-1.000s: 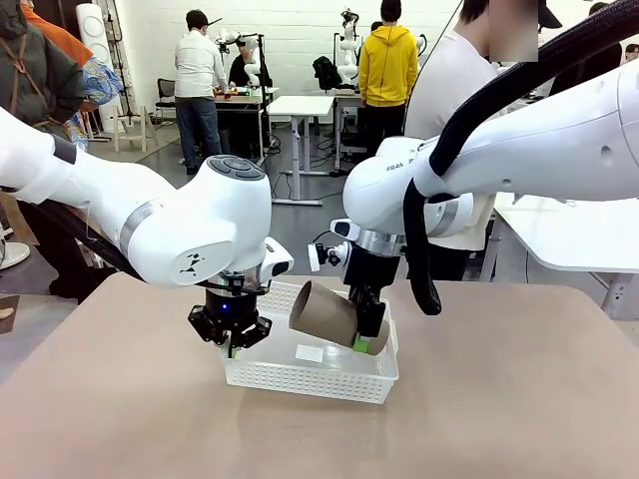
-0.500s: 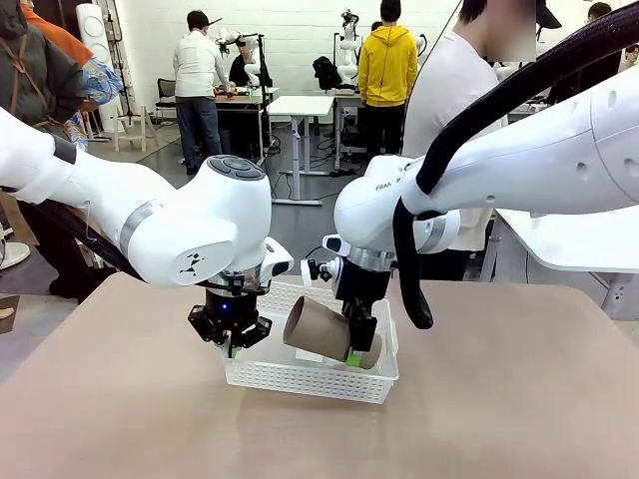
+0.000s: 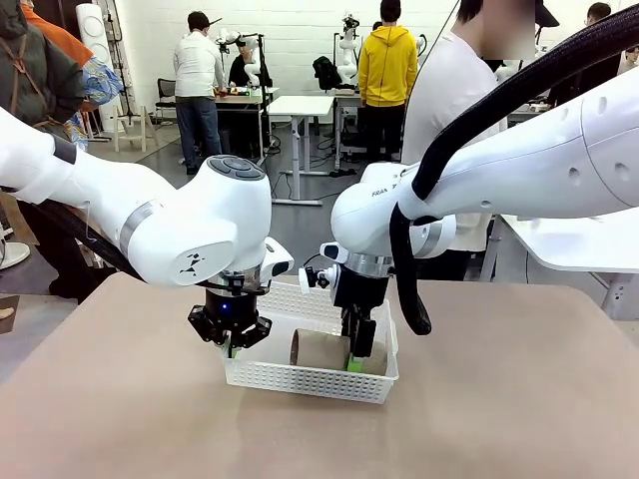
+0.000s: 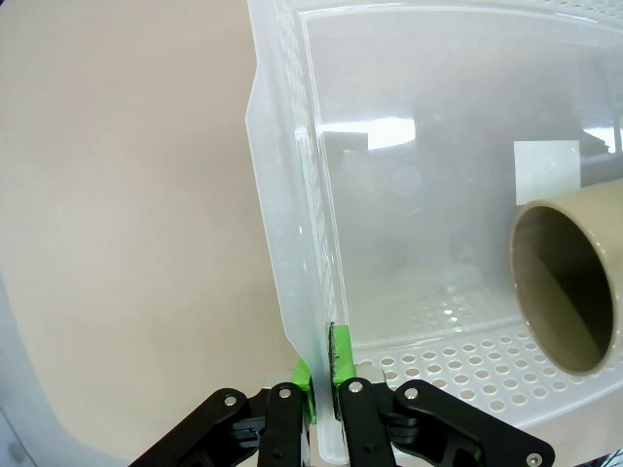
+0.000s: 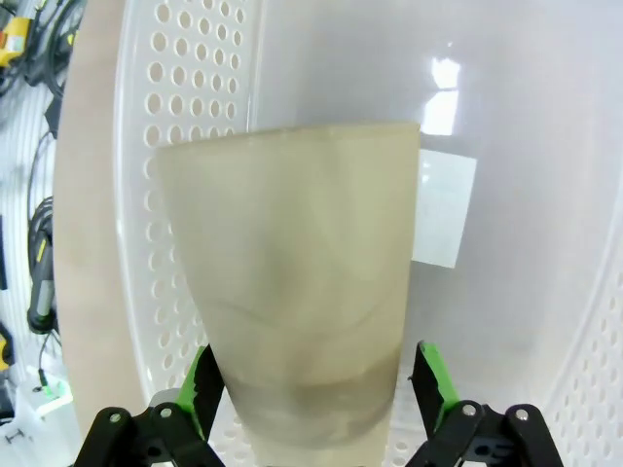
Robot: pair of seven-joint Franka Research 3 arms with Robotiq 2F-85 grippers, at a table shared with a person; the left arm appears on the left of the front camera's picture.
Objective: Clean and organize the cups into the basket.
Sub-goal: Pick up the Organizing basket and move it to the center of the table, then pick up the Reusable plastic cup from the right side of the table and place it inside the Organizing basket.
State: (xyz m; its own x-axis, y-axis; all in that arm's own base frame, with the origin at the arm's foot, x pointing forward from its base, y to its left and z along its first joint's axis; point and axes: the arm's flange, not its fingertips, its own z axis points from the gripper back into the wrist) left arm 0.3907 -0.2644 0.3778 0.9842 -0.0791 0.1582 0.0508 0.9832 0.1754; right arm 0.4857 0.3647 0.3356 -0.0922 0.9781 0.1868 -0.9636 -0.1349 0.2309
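Wide bare table along the near edge and out to both side edges. Blocked mid-table toward the far edge by the white mesh basket. Left gripper clamped on its left wall. Tan cup lying in its right half, right gripper spread around it. Bare floor in the basket's left half.

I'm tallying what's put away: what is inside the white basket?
One tan-brown cup lies on its side in the basket, between the open fingers of the right gripper. A white label shows on the floor; whatever is under the cup is covered.
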